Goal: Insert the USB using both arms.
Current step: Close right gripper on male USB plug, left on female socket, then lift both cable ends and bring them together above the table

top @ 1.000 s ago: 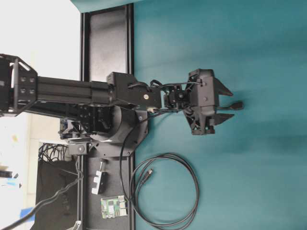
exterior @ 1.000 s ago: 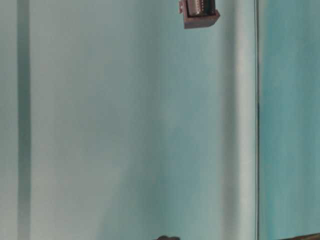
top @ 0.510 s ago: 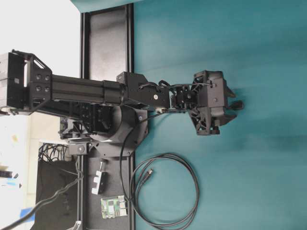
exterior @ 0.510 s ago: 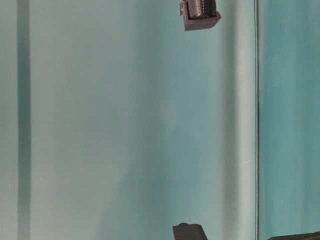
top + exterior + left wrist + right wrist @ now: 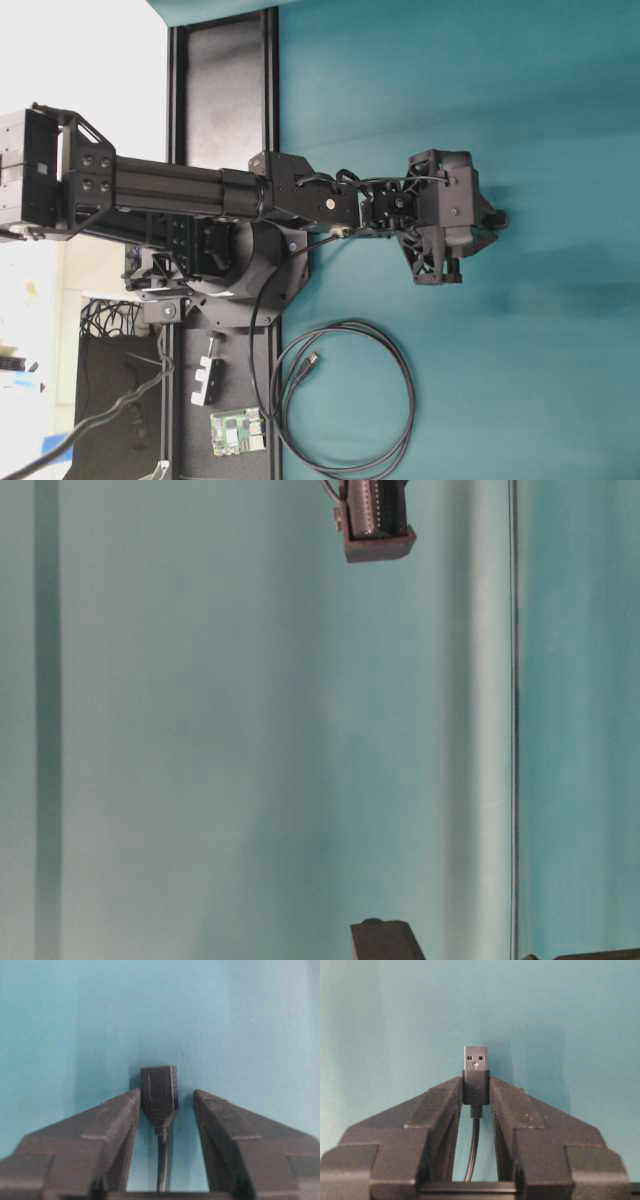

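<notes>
On teal tabletop (image 5: 560, 380), overhead view: one arm (image 5: 300, 195) reaching right.

- Left end effector (image 5: 165, 1105): fingers half-spread, straddling black socket plug (image 5: 159, 1091); left finger touching or nearly so, right finger clear. Plug lies flat on tabletop, cable running back between fingers — likely staged for pinch.
- Right end effector (image 5: 476, 1091): pinching USB (image 5: 476, 1075) by black housing, metal tip protruding forward, free for insertion.
- Spare looped cable (image 5: 345, 395) near arm base, untouched.

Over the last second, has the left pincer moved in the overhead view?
Yes. The left pincer has slid right, away from the black rail, over the plug, and its fingers have drawn in around it.
</notes>
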`<state>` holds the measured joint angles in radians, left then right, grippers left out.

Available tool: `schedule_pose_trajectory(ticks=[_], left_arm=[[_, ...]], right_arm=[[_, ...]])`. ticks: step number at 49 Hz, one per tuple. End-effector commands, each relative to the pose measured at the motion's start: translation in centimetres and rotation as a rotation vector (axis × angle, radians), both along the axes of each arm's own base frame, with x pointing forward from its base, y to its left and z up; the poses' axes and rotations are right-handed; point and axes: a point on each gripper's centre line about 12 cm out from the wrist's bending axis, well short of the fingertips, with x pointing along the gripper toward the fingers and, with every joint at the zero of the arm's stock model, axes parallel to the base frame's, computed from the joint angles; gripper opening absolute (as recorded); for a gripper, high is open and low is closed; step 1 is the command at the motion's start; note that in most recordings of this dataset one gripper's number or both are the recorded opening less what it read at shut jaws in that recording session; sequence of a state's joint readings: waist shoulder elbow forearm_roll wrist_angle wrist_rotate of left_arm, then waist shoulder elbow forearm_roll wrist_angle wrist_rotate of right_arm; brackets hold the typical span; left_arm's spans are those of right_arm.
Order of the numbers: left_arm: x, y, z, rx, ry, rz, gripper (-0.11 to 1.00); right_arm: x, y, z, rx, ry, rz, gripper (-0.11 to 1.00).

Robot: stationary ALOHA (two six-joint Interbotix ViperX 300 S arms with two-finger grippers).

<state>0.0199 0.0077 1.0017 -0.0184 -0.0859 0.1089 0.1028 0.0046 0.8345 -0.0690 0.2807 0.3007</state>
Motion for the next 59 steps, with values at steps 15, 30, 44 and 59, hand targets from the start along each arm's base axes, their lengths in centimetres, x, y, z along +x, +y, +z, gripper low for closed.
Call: schedule_pose_trajectory(ticks=[15, 30, 44, 59], left_arm=[[0.8, 0.3, -0.2, -0.004, 0.098, 0.008, 0.46], [0.9, 0.3, -0.2, -0.009, 0.110, 0.016, 0.34], [0.9, 0.3, -0.2, -0.014, 0.110, 0.022, 0.28], [1.1, 0.2, 1.3, -0.027, 0.061, 0.037, 0.28]], right_arm=[[0.3, 0.1, 3.3, 0.003, -0.086, 0.010, 0.22], [0.4, 0.1, 4.1, 0.004, -0.112, 0.016, 0.22], [0.5, 0.1, 4.4, 0.002, -0.121, 0.018, 0.22], [0.4, 0.1, 6.1, -0.023, -0.169, 0.069, 0.22]])
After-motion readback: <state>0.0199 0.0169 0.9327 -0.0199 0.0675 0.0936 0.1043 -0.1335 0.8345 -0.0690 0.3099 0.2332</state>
